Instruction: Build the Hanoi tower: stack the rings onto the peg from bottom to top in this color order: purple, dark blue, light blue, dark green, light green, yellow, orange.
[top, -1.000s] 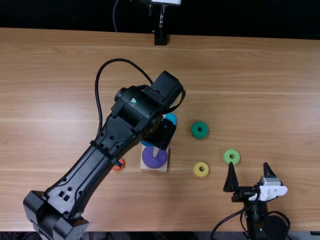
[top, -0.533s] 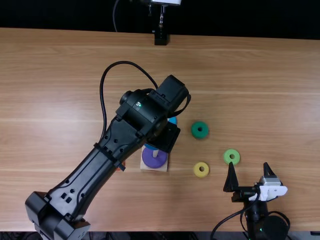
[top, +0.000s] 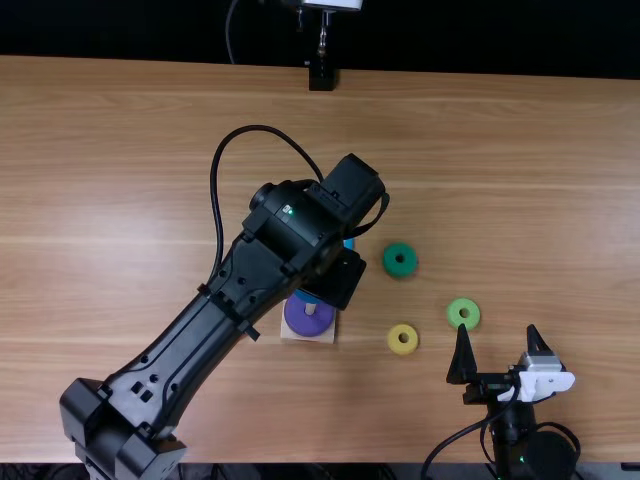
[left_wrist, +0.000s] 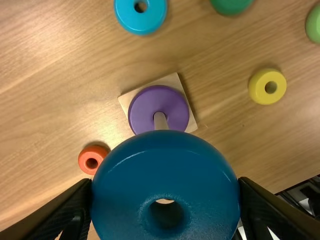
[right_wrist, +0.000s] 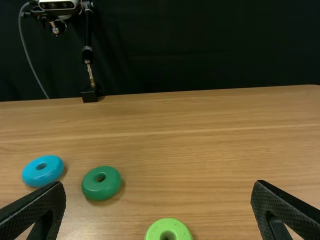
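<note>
A: What is carried by the peg (left_wrist: 160, 121)?
B: The purple ring (top: 296, 316) is threaded on it, laid flat over the square wooden base (top: 325, 338). A corner of that base is left showing around the ring.
A: And in the left gripper (top: 335, 278)?
B: The dark blue ring (left_wrist: 165, 155) is gripped there, pinched by its rim between two fingers. It is held above the table (top: 520, 180), close to the base; whether its hole is lined up with the peg cannot be told.
A: The right gripper (top: 498, 335)?
B: Its fingers are spread wide, with nothing held between them. It is placed well apart from the base, to the right and toward the near edge.
A: Where are the loose rings set?
B: The light blue ring (top: 349, 243) is found beyond the base, the dark green ring (top: 400, 260) beyond it and to the right. The yellow ring (top: 403, 339) is seated to its right, the light green ring (top: 463, 312) farther right. The orange ring (left_wrist: 92, 159) is seen near the base, on roughly the opposite side from the yellow one.
A: Room?
B: A gap is left between base and yellow ring; the far edge is set well beyond the base.
</note>
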